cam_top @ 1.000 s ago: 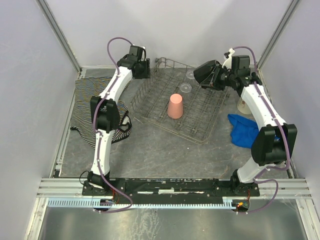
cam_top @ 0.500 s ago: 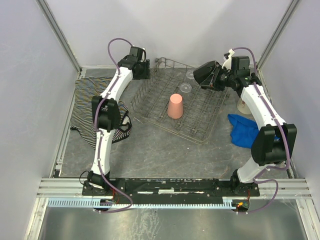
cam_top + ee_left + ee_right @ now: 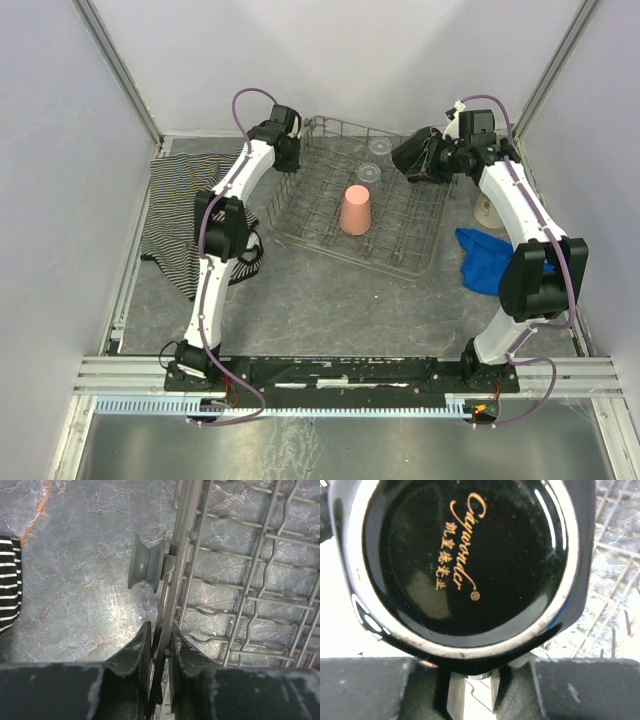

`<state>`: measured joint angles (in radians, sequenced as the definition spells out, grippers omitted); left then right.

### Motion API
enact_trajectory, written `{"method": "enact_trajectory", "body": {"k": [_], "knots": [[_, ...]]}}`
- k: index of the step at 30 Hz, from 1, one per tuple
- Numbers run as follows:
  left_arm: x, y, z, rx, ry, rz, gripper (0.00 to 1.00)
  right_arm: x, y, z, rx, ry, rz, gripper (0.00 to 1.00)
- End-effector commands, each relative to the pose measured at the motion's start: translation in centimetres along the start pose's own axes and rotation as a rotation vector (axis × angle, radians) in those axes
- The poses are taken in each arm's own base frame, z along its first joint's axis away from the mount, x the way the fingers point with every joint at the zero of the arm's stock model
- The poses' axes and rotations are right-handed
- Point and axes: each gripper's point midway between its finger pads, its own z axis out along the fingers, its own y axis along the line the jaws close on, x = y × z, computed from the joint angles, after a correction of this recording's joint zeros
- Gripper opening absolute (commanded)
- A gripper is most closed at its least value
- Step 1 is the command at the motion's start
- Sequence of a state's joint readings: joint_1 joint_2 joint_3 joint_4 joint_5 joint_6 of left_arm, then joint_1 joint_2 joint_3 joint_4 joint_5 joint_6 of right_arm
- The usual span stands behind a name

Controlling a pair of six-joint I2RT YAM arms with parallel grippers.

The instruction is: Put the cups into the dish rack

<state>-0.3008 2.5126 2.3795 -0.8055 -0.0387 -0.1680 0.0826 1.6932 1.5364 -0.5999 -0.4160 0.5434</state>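
Looking at the top view and seeing the left gripper [image 3: 159, 645] clamping onto the side wire of the dish rack [image 3: 400, 225], up at the rack's far left corner. In the left wrist view, seeing both fingers [image 3: 134, 652] squeezing that wire from either side, just below a grey spool-shaped piece [image 3: 145, 570] sticking out of the rack's outer side.

Over on the other side, watching the right gripper [image 3: 438, 158] holding the black mug [image 3: 415, 160] in the air above the rack's far right part, tilted. Getting nothing but the mug's glossy bottom with gold lettering in the right wrist view, so not managing to tell the exact spot of the pinch.

Spotting the salmon-pink tumbler [image 3: 355, 210] standing upside down inside the rack, around the middle. Also noticing the small clear glass [image 3: 368, 172] just behind it, within the rack's outline, though struggling to make out its pose.

Finding the cream floral mug [image 3: 487, 210] out on the table [image 3: 330, 300] to the right of the rack, half hidden behind the right arm [image 3: 520, 215], near a blue cloth [image 3: 485, 258]. Catching a striped cloth [image 3: 180, 200] lying on the left side too.
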Motion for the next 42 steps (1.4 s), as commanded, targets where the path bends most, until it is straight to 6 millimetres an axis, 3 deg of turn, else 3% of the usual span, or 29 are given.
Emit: {"method": "enact_trajectory", "body": {"k": [1,7,10,16,17,23,30,35,42], "knots": [[-1.7,2.0,-0.9,-0.109,-0.058,-0.114,0.14,-3.6,0.2,-1.9,0.068,-0.101,-0.105,0.01],[0.1,2.7,-2.4,-0.152,-0.017,-0.137,0.1,-4.0,-1.9,-0.9,0.194,-0.099,-0.146,0.01],[1.4,2.2,-2.9,-0.147,0.009,-0.12,0.11,-5.0,-1.9,-0.1,0.246,-0.114,-0.197,0.01],[1.8,0.0,-3.7,-0.089,0.01,-0.113,0.53,-7.5,-2.7,1.8,0.335,-0.139,-0.244,0.01],[0.9,-0.6,-5.0,-0.067,-0.019,-0.117,0.57,-7.9,-2.9,2.2,0.348,-0.14,-0.253,0.01],[-0.6,-2.1,-7.4,-0.012,-0.072,-0.14,0.71,-9.5,-4.2,5.2,0.397,-0.126,-0.267,0.01],[-3.3,-2.6,-10.1,0.052,-0.145,-0.188,0.74,-10.5,-4.7,8.4,0.393,-0.128,-0.26,0.01],[-3.3,-2.2,-10.4,0.066,-0.136,-0.209,0.73,-10.7,-4.8,10.5,0.416,-0.111,-0.3,0.01],[-3.3,-2.4,-11.6,0.087,-0.14,-0.257,0.73,-9.4,-5.4,13.4,0.471,-0.073,-0.366,0.01]]}}
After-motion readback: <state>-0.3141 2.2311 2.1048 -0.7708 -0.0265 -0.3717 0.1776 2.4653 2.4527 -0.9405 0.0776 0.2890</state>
